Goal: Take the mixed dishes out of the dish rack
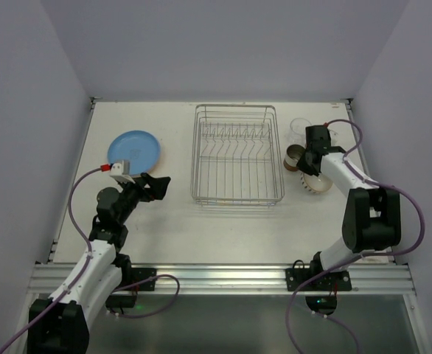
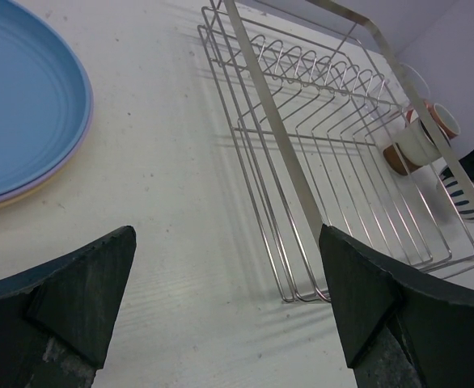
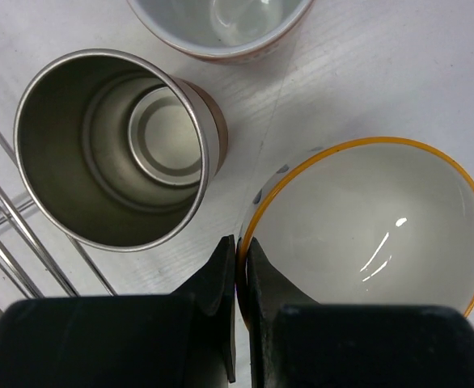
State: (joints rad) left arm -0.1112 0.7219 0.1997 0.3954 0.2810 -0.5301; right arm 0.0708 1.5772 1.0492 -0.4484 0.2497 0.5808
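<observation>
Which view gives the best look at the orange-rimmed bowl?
Right wrist: the orange-rimmed bowl fills the frame's lower right, glossy inside and rim plain. Top external shows it small, partly under the right arm. Left wrist catches only a patterned sliver behind the dish rack rim.

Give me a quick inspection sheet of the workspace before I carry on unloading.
surface: white table, a few small specks.
job's things: dish rack empty, at centre; plates stacked left of it, blue on top; tumbler, two cups and bowl grouped on the table right of it.
clutter: nothing seen.
grippers: left gripper open, between plates and rack, holding nothing; right gripper shut at the bowl's rim, grip on it unconfirmed.
cables: purple cables loop off both arms; none lies in the rack.
surroundings: plain pale walls on three sides; metal rail at the near edge.
</observation>
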